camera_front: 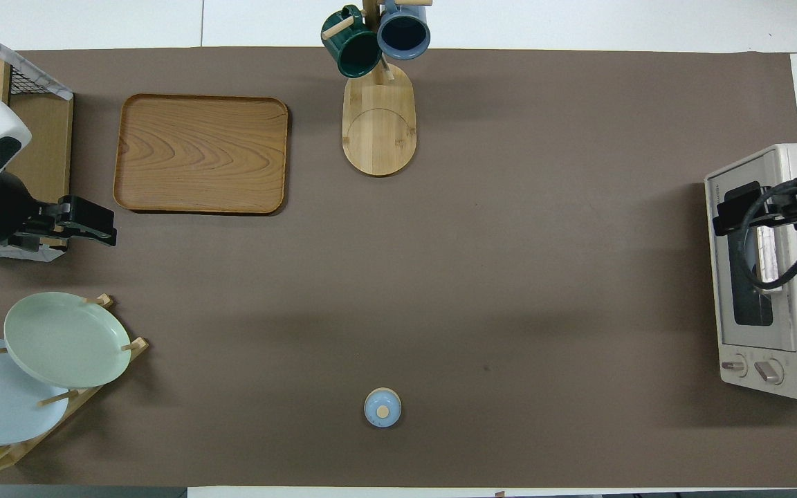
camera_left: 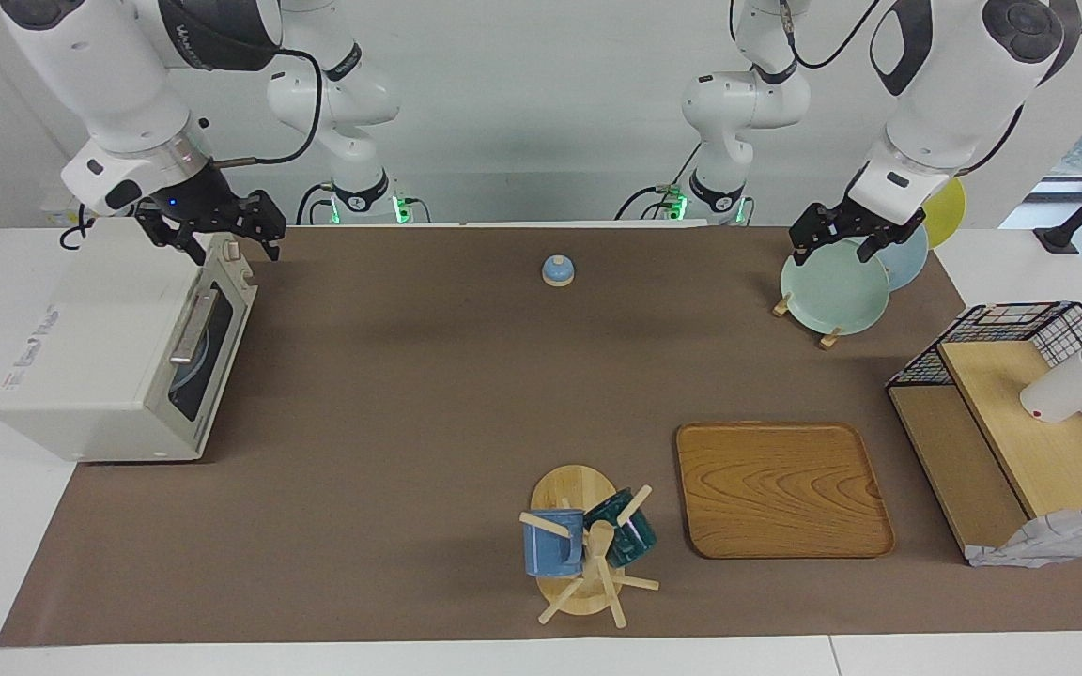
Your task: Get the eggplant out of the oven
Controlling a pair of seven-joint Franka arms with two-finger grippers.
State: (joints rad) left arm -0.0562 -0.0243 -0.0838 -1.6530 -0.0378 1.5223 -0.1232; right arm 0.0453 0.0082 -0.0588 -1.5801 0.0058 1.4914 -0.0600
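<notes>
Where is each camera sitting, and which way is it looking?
Facing view: high across the table, looking at the robots; both arms show in part, right gripper over the oven, left gripper over the plates.
Overhead view: high above the robots' end, looking steeply down and forward; only the wrists and grippers show, at the side edges.
Both show the oven, tray, mug rack and plates, half a turn apart.
</notes>
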